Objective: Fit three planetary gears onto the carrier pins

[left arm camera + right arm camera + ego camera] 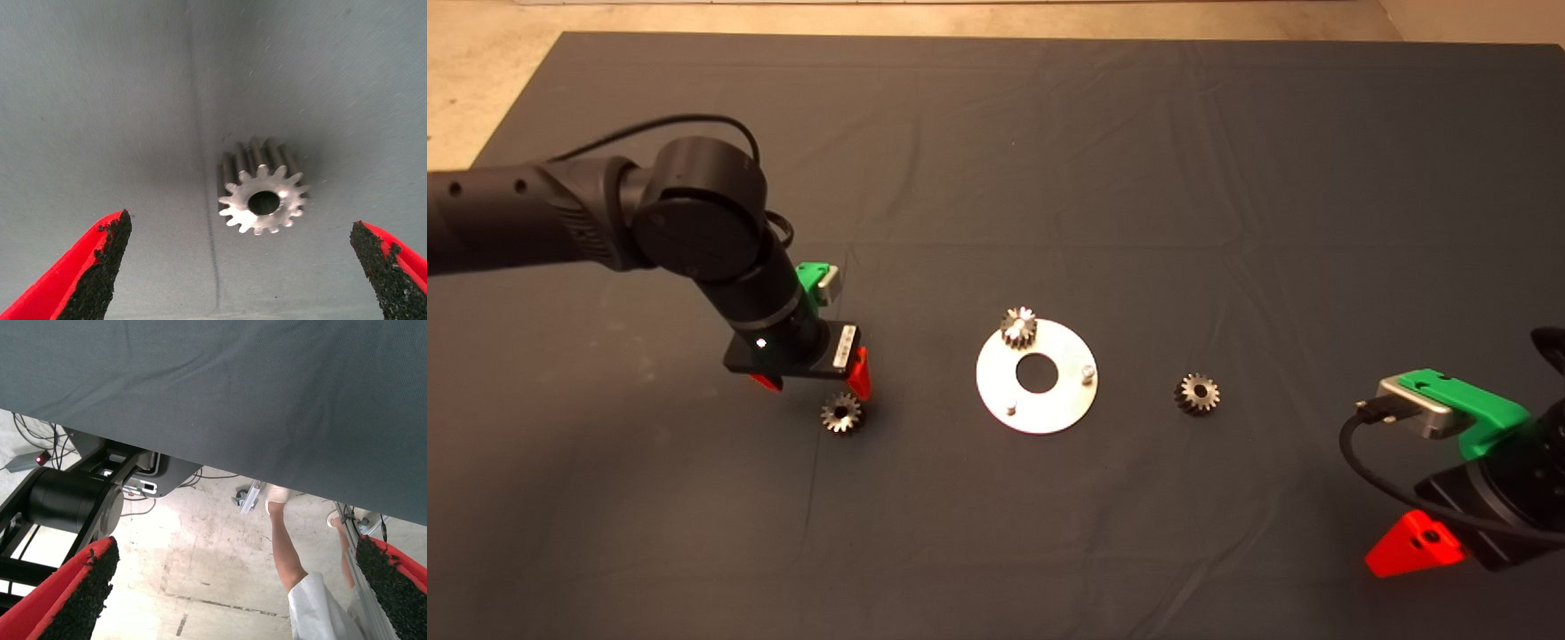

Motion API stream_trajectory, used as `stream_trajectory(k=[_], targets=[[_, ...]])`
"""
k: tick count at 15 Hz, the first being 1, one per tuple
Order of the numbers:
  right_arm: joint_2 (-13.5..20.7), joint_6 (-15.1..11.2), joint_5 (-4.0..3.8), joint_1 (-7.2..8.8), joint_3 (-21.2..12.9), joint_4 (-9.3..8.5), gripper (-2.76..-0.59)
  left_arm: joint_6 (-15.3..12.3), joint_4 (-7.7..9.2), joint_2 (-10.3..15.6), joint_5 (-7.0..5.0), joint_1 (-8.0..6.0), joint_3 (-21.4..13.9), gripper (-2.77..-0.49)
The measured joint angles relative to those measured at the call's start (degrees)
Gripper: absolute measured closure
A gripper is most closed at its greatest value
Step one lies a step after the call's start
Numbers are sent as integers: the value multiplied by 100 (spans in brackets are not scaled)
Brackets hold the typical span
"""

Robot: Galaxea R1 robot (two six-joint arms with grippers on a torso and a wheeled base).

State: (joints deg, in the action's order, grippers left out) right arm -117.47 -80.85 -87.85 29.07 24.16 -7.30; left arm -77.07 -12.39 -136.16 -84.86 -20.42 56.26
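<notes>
The shiny silver disc [1049, 404] lies at the mat's middle. One planetary gear [1018, 327] sits on its far carrier pin. Two carrier pins stand bare: one [1088, 372] at the right, one [1010, 410] at the near left. A second gear [841, 413] lies flat on the mat left of the disc. My left gripper [814, 384] hovers just above it, open; in the left wrist view the gear [263, 195] lies between the spread fingers [100, 263]. A third gear [1197, 393] lies right of the disc. My right gripper [1414, 544] is parked at the lower right, open.
The dark mat [996, 151] covers the table, with bare floor beyond its far edge. In the right wrist view a person's leg [287, 543] and the robot's black base [70, 500] show past the mat's edge.
</notes>
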Motion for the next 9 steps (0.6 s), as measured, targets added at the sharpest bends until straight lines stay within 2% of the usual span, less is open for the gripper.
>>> stream_trajectory(k=[6, 7, 9], targets=[[0, 0, 2, 0, 0, 0, -265, 2, -3, 0, 44, 47, 0, -235], [1, 0, 1, 0, 0, 0, -264, 2, 0, 0, 85, 135, 0, -235], [0, 0, 0, 0, 0, 0, -265, 9, 0, 0, 295, 284, 0, -235]])
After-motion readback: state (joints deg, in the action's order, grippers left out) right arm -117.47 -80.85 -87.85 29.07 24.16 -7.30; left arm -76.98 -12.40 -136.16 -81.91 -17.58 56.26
